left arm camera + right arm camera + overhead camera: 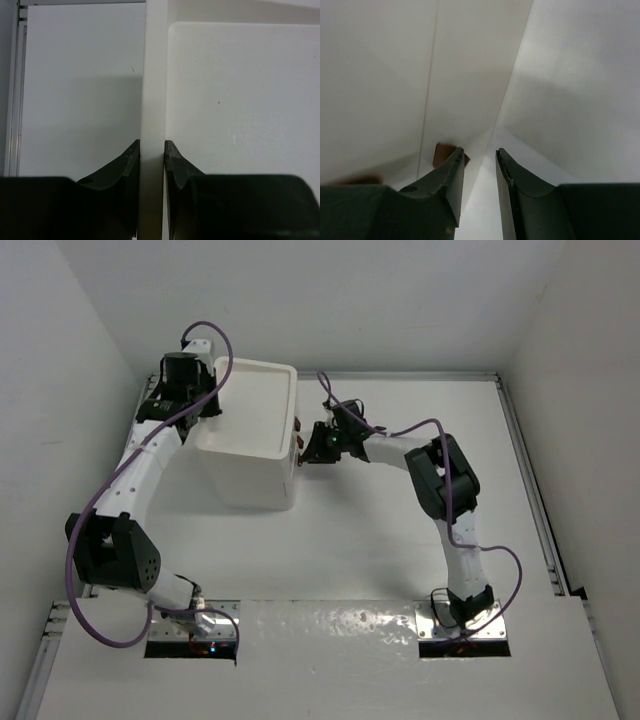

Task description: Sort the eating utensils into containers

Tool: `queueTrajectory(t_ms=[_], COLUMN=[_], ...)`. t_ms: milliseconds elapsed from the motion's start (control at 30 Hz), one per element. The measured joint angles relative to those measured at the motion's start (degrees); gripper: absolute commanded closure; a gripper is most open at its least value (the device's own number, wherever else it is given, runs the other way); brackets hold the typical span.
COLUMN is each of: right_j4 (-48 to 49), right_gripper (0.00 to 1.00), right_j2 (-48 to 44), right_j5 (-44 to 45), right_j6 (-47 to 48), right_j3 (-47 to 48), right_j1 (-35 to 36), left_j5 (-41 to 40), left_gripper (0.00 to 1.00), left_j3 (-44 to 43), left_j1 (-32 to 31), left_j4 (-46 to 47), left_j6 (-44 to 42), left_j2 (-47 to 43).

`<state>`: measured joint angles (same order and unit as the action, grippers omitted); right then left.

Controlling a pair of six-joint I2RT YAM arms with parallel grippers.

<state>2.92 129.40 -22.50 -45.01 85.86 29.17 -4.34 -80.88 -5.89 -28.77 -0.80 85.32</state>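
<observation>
The white drawer unit (250, 430) stands at the back left of the table, its tray-like top facing the camera. My left gripper (208, 408) is shut on the unit's left rim; in the left wrist view the rim (152, 90) runs between the fingertips of that gripper (152, 145). My right gripper (303, 447) is at the unit's right face, by the dark-brown knobs (299, 426). In the right wrist view the right gripper (479, 151) has its jaws a little apart with nothing between them. One knob (441, 153) lies just outside the left finger. No utensils are in view.
The white table (400, 540) is bounded by walls at the back and sides, with a metal rail (530, 490) along the right edge. The right arm's elbow (445, 475) stands over the right part of the table. Purple cables loop over both arms.
</observation>
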Motion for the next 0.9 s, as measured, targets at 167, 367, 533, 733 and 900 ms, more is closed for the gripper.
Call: queueTrajectory(t_ms=[167,367,533,733,900], right_j4=[-5.77,-12.79,-19.21,-26.84,-30.84], right_gripper=[0.58,0.46,0.27,0.06,0.01], right_j2=[-10.05,-29.51,-44.68,-59.21,-71.93], right_j5=[5.09,13.42,24.17,33.64,40.33], right_j6=[6.47,13.38,20.06,24.63,24.90], right_j3=[-5.64,-9.51,-12.35,-17.77,-24.50], right_j1=[0.57,-4.98,-9.44,-8.44,-8.41], left_j5=[-0.55,-1.31,-3.45,-5.18,-6.45], left_gripper=[0.69,0.43,0.28,0.18,0.14], left_j3=[-0.42,-5.40,-14.58,-14.95,-5.18], left_j1=[-0.02,-0.17,-0.13,-0.11,-0.11], left_j4=[-0.57,-5.20,-7.08,-8.59,-11.67], left_j6=[0.57,1.81,2.29,3.85,6.29], left_j2=[-0.07,0.13,-0.15,-8.33,-23.43])
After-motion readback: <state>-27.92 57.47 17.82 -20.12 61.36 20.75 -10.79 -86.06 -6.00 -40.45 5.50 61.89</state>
